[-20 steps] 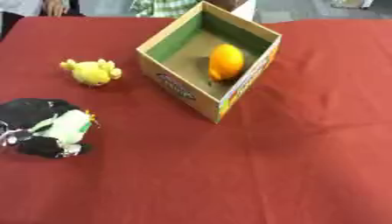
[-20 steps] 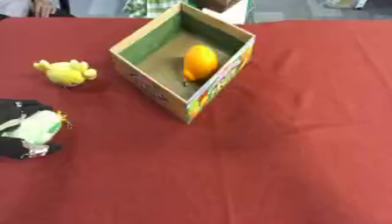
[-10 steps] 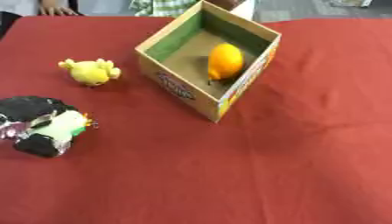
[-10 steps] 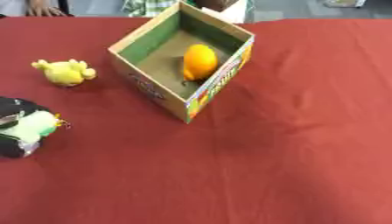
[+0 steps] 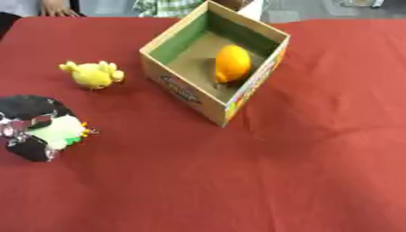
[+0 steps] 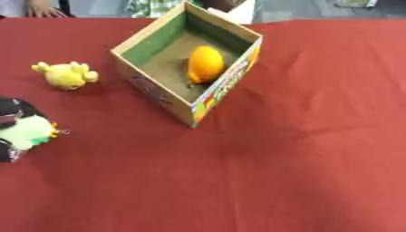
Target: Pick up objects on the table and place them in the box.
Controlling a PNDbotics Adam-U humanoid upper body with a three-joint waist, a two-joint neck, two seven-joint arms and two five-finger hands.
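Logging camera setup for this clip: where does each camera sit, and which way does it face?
Left eye view: in the head, looking down at the red table; the left robot hand shows at the left edge, curled round a pale green object.
Right eye view: same head, set slightly to the right; the same robot hand is cut by the left edge.
Both share the box holding an orange object and the yellow toy left of it.

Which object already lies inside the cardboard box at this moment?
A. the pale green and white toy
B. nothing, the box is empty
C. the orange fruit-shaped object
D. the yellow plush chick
C: the orange fruit-shaped object lies on the floor of the box, while the yellow plush chick sits on the red tablecloth to the box's left and the pale green and white toy is in the robot's left hand.
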